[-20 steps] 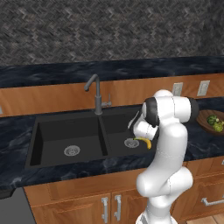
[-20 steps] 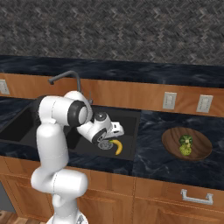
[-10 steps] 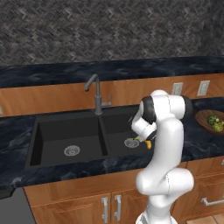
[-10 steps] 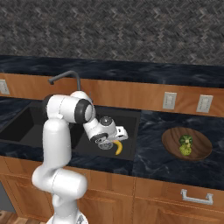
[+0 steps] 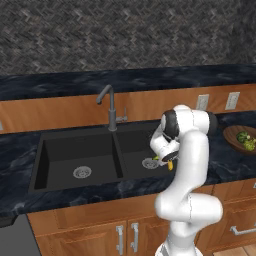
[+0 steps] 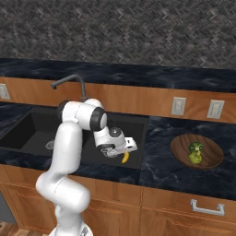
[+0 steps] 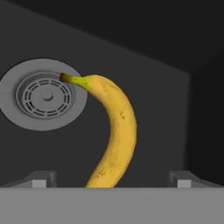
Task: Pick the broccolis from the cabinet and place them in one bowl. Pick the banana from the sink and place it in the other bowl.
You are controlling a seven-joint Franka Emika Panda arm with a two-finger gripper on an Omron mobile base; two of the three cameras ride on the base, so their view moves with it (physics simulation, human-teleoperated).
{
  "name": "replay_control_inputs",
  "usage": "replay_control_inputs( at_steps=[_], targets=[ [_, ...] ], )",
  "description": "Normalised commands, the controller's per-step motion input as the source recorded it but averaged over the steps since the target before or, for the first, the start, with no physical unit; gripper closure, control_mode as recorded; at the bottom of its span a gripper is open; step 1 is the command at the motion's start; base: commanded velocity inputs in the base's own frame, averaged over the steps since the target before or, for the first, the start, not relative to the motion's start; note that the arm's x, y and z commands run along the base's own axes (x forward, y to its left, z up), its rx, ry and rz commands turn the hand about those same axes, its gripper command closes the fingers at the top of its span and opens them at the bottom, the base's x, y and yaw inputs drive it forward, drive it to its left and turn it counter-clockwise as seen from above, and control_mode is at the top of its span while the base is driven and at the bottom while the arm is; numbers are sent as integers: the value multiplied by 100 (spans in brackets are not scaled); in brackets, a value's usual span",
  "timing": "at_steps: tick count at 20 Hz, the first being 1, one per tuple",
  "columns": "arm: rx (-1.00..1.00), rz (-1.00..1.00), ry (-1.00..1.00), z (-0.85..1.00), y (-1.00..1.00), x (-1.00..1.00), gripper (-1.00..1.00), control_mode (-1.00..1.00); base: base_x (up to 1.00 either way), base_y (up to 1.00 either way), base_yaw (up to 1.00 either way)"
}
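Note:
The yellow banana (image 7: 116,127) lies on the floor of the black sink's (image 5: 75,150) right basin, its stem end by the round silver drain (image 7: 43,94). My gripper (image 7: 111,181) hangs open just above it, one fingertip (image 7: 41,179) on each side of the banana's near end, not touching it. From the base, the hand (image 6: 113,143) reaches down into the basin, with the banana (image 6: 125,157) showing below it. Two green broccolis (image 6: 195,153) sit in the brown wooden bowl (image 6: 209,159) on the counter to the right.
A tall dark faucet (image 5: 110,107) stands behind the divider between the two basins. The basin's right wall (image 7: 205,122) is close beside the banana. Dark marble counter (image 6: 156,166) surrounds the sink, with wooden drawers (image 6: 193,207) below.
The hand has turned a little and edged closer over the banana in the right basin. The jaws stay wide open. The banana and the bowl have not moved.

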Motion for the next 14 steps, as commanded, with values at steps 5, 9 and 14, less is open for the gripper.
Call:
replay_control_inputs(
  at_steps=[5,9,14],
  targets=[
    [0,1,9,0,-13,45,-100,-100,0,0,0],
    [0,0,8,-4,1,44,-100,-100,0,0,0],
    [0,0,12,-11,1,44,-100,-100,0,0,0]
  ],
)
